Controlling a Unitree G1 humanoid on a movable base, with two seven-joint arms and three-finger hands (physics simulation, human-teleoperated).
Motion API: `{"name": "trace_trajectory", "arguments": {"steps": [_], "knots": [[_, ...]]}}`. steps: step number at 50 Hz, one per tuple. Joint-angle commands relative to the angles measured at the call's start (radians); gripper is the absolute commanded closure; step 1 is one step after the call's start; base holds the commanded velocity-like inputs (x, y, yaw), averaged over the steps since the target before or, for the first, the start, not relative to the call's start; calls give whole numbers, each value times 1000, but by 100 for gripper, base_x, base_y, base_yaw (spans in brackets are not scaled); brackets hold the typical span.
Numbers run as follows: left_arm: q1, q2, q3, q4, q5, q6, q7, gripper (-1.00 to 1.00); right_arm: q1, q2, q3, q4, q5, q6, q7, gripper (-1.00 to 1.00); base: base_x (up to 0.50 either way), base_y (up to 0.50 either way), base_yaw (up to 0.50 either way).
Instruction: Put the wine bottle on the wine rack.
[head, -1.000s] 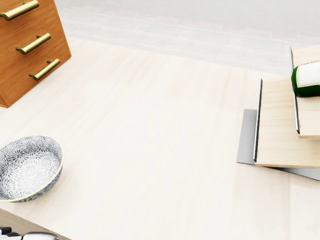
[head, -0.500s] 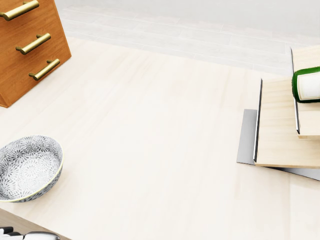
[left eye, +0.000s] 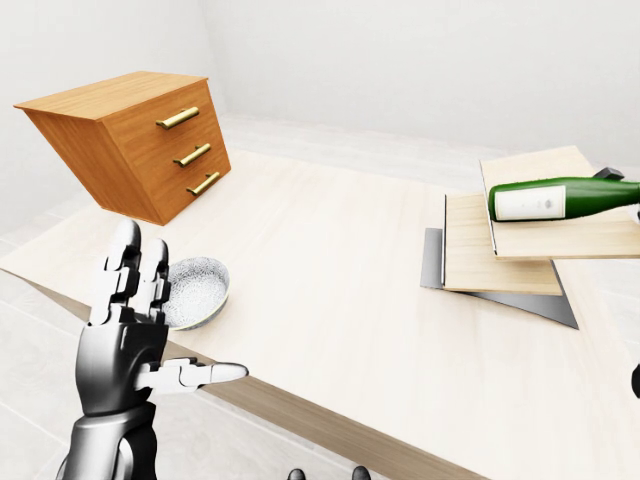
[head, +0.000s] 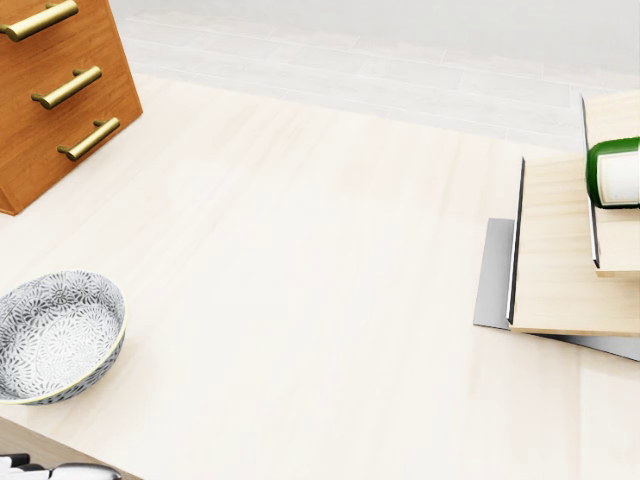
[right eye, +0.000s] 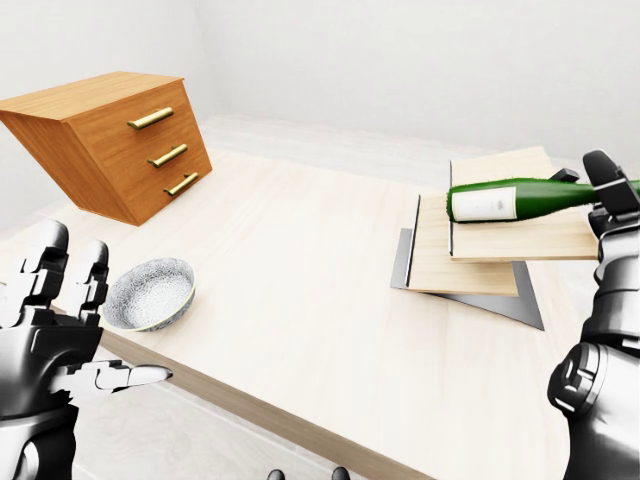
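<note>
Pale wooden table (left eye: 330, 260), white room.

1. Head view: steep downward look, close over the bench (head: 300, 300); drawer chest (head: 60, 90) at 10 o'clock, patterned bowl (head: 55, 335) at 8 o'clock, wine rack (head: 565, 260) cut off at 3 o'clock.
2. Left-eye view: shallower tilt, farther out, faces across the bench to the white wall; left robot hand (left eye: 130, 335) at 7 o'clock.
3. Right-eye view: same direction, set slightly rightward; right robot hand (right eye: 605, 205) at 3 o'clock.
4. Shared by all three: chest, bowl, rack, wine bottle (right eye: 520, 200) end.
5. Eye pair overlap almost fully.
</note>
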Motion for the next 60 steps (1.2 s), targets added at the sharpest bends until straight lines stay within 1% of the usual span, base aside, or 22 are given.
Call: {"name": "trace_trajectory", "arguments": {"steps": [1,17,32,60], "knots": [[2,1,1,3,-3,0,-3,-100,12,-1,5,-10,-5,0,-5,-100,0,0,0],[12,-4,10,-4,-12,0,-10,-100,33,-8,3,-40,-4,0,-13,-100,0,0,0],[14,-8,0,-10,-4,0,-7,-100,73,-7,2,21,-26,0,51,-100,0,0,0],[13,-8,-4,-21,-3,0,-4,-100,135,-45,-23,-6,-7,0,69,-100,0,0,0]]}}
